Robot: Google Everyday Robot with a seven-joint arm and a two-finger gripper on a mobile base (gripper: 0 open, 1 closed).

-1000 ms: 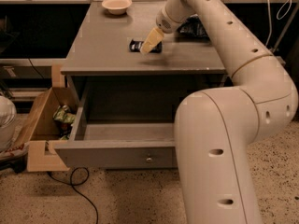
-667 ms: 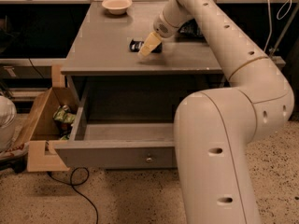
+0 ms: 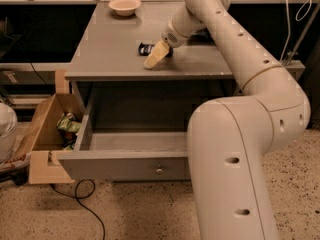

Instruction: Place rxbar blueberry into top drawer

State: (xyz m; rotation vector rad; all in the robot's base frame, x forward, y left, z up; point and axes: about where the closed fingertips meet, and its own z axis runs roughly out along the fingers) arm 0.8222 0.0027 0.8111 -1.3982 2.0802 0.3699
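One hand (image 3: 154, 58) beside rxbar blueberry (image 3: 145, 48), lettering unreadable, top drawer (image 3: 115, 165) open

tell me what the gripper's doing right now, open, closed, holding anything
Gripper: down at the tabletop, right against the rxbar blueberry; open or closed cannot be told, but it is not holding anything yet.
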